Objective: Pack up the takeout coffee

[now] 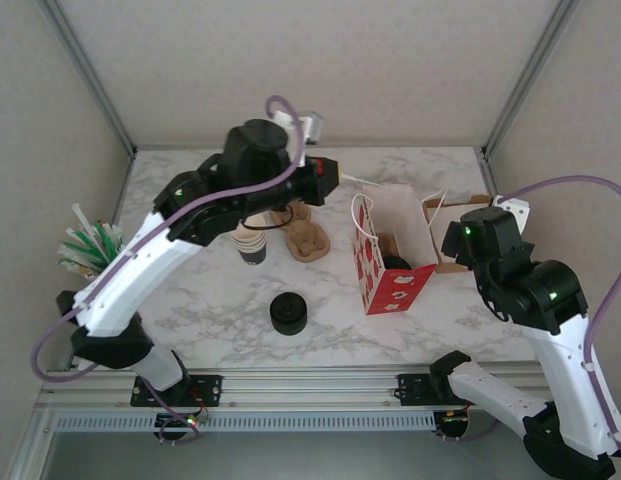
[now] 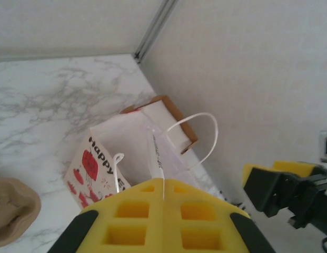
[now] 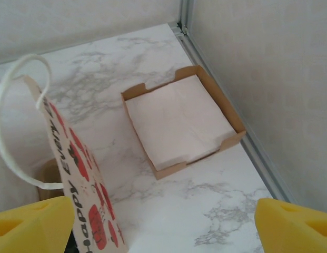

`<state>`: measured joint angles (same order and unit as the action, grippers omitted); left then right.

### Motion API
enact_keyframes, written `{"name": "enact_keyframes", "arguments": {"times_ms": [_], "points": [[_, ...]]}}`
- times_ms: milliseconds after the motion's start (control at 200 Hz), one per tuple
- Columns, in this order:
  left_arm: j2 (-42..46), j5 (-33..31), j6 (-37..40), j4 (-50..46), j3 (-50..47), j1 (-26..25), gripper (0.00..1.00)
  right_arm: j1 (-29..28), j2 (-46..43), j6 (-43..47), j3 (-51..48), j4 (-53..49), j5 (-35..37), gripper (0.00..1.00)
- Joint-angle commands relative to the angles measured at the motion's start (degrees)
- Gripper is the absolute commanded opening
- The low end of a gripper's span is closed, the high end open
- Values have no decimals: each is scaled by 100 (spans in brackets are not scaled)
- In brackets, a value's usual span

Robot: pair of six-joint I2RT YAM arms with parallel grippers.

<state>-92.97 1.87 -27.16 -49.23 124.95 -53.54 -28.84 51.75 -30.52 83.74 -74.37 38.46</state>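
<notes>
**Clerk:** Item one, the takeout coffee (image 1: 396,264)?

**Checker:** It stands inside the paper bag (image 1: 395,285). Its round black lid shows through the open top. The bag stands upright on the marble table (image 1: 220,300), right of centre.

**Clerk:** Left gripper (image 2: 163,185)?

**Checker:** The yellow fingers are pressed together above the bag. A white strip, a paper-wrapped straw, runs into the seam between them.

**Clerk:** Right gripper (image 3: 163,226)?

**Checker:** The jaws are spread wide with nothing between the pads. The bag's printed wall stands just beside the left finger (image 3: 31,224).

**Clerk:** Remaining stock?

**Checker:**
- Cardboard tray (image 3: 205,156) holding white napkins (image 3: 176,121), in the far right corner.
- Stack of lidless cups (image 1: 252,245), left of centre under the left arm.
- Brown cup carriers (image 1: 308,238), just beside the cups.
- Black stack of lids (image 1: 288,313), nearer the bases.
- Straws (image 1: 90,245), at the left edge.
</notes>
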Motion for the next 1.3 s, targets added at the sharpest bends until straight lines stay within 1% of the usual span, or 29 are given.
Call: {"name": "enact_keyframes", "arguments": {"times_ms": [0,150,310,466,636,821,1147,1297], "points": [[-378,-587,422,-807,681,-175,0,186,-26,-56,-159,-30,-161,90],[-1055,-1068,525,-1259,1450,-437,0,459,-80,62,-262,45,-453,90],[-1619,-1338,637,-1234,1865,-754,0,673,-87,149,-362,132,-752,90],[-2097,-1637,757,-1182,2157,-946,0,816,-120,188,-439,159,-881,90],[-2499,-2038,1039,-954,2275,-1251,5,970,-186,230,-556,197,-984,90],[-2810,-2213,1157,-799,2282,-1264,5,1043,-274,222,-683,199,-1112,90],[-3289,-2120,1257,-468,2281,-1194,5,1067,-385,213,-798,188,-1191,90],[-3455,-2104,1241,-432,2276,-1165,10,1077,-410,204,-848,169,-1238,90]]}}
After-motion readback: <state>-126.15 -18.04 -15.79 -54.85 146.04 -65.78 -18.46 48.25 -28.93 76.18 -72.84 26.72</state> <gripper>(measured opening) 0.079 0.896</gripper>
